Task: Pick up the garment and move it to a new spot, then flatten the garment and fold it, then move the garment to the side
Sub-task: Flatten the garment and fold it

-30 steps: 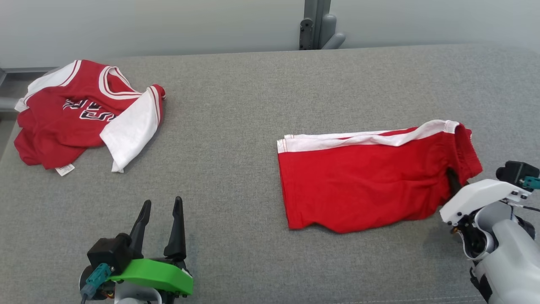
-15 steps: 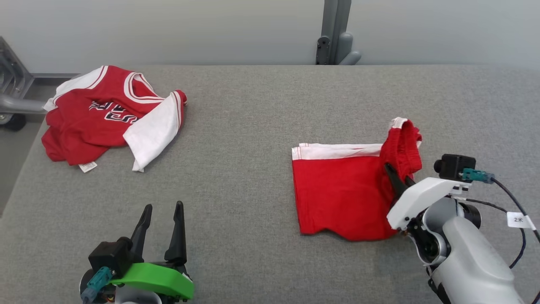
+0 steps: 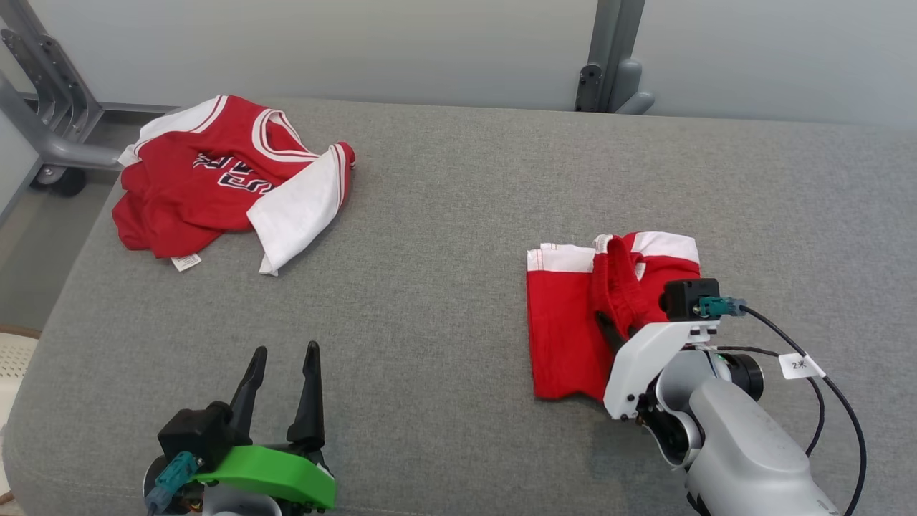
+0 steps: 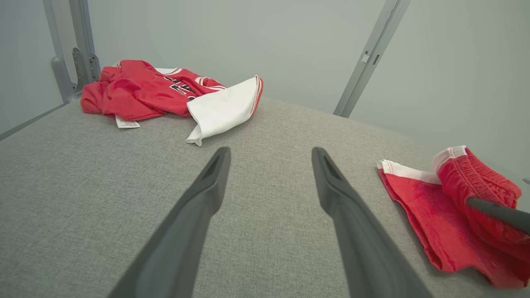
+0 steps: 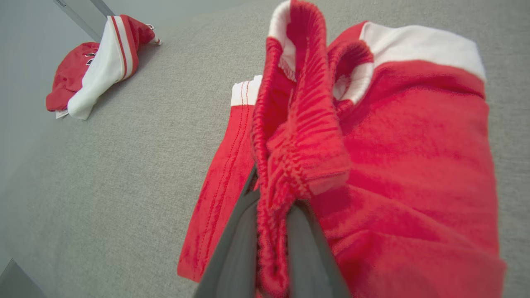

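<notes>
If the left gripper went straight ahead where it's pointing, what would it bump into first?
Nothing nearby: bare grey cushion ahead of the left gripper. Farther on it would probably meet the white sleeve of the red jersey, or slip just past it; depth is unclear.

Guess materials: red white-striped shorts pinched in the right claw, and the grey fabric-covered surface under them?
Red white-striped shorts: soft matte knit, likely cotton or polyester; it drapes limply, and the waistband is gathered and ribbed like elastic. Grey fabric-covered surface: matte woven upholstery cloth with a flecked weave; its rounded edge hints at padding underneath.
</notes>
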Robot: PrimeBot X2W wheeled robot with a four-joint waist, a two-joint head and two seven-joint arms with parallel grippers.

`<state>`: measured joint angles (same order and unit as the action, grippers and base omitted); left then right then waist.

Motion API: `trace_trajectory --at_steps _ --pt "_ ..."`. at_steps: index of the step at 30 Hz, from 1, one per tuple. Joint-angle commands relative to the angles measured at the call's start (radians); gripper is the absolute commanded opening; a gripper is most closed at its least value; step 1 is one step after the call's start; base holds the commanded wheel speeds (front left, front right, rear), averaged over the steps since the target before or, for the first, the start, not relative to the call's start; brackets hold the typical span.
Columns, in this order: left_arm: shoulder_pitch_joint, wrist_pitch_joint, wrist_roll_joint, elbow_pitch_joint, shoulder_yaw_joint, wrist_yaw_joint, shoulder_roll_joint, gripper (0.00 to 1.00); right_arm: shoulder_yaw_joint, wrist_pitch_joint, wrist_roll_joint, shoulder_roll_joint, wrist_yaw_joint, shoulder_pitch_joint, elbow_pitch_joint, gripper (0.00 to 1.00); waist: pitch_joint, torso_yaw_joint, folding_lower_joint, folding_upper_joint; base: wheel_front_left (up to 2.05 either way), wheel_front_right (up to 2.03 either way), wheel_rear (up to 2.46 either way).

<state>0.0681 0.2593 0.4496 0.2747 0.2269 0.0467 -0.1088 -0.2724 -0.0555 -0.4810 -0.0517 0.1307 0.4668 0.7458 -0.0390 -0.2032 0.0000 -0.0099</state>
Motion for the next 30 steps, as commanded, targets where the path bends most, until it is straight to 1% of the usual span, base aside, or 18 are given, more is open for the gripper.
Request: trace_trajectory --at_steps 1,4,11,12,13,14,15,16,21,26,30 --pt "0.004 0.002 0.01 0.002 0.0 -0.004 0.002 1.0 -0.016 0.004 -0.005 0.0 0.0 0.017 0.02 0.0 -0.007 -0.008 0.0 0.0099 0.0 0.0 0.0" --pt "0.009 0.003 0.011 0.005 -0.001 -0.004 0.004 1.0 -0.056 0.013 -0.013 0.001 0.0 0.037 0.043 0.0 -0.012 -0.011 0.0 0.0099 0.0 0.0 0.0" --pt "0.019 0.005 0.013 0.01 -0.002 -0.001 0.009 1.0 -0.135 0.045 0.041 0.0 0.0 0.085 0.117 0.0 -0.019 -0.01 0.0 0.0099 0.0 0.0 0.0" --pt "0.021 0.005 0.013 0.011 -0.002 0.0 0.009 1.0 -0.146 0.05 0.047 0.0 0.0 0.089 0.128 0.15 -0.019 -0.01 0.0 0.0099 0.0 0.0 0.0" --pt "0.021 0.005 0.013 0.011 -0.002 0.0 0.009 1.0 -0.146 0.05 0.047 0.0 0.0 0.089 0.128 0.15 -0.019 -0.01 0.0 0.0099 0.0 0.0 0.0" --pt "0.022 0.005 0.013 0.012 -0.001 0.002 0.01 1.0 -0.155 0.054 0.052 0.0 0.0 0.093 0.136 0.38 -0.019 -0.01 0.0 0.0099 0.0 0.0 0.0" --pt "0.024 0.005 0.012 0.013 -0.002 0.003 0.01 1.0 -0.168 0.059 0.058 0.0 0.0 0.097 0.142 0.67 -0.019 -0.011 0.0 0.0099 0.0 0.0 0.0" --pt "0.024 0.005 0.012 0.014 -0.002 0.004 0.01 1.0 -0.178 0.067 0.062 0.0 0.0 0.101 0.145 1.0 -0.019 -0.011 0.0 0.0099 0.0 0.0 0.0" --pt "0.024 0.005 0.01 0.017 -0.007 0.002 0.009 1.0 -0.223 0.106 0.077 0.0 0.0 0.111 0.142 1.0 -0.018 -0.008 0.0 0.0099 0.0 0.0 0.0" --pt "0.021 0.006 0.008 0.014 -0.012 -0.001 0.007 1.0 -0.27 0.123 0.071 0.0 0.0 0.104 0.111 1.0 -0.017 0.001 0.0 0.0099 0.0 0.0 0.0" --pt "0.017 0.006 0.009 0.012 -0.017 -0.003 0.006 1.0 -0.281 0.142 0.075 0.0 0.0 0.103 0.085 1.0 -0.013 0.015 0.0 0.0099 0.0 0.0 0.0"
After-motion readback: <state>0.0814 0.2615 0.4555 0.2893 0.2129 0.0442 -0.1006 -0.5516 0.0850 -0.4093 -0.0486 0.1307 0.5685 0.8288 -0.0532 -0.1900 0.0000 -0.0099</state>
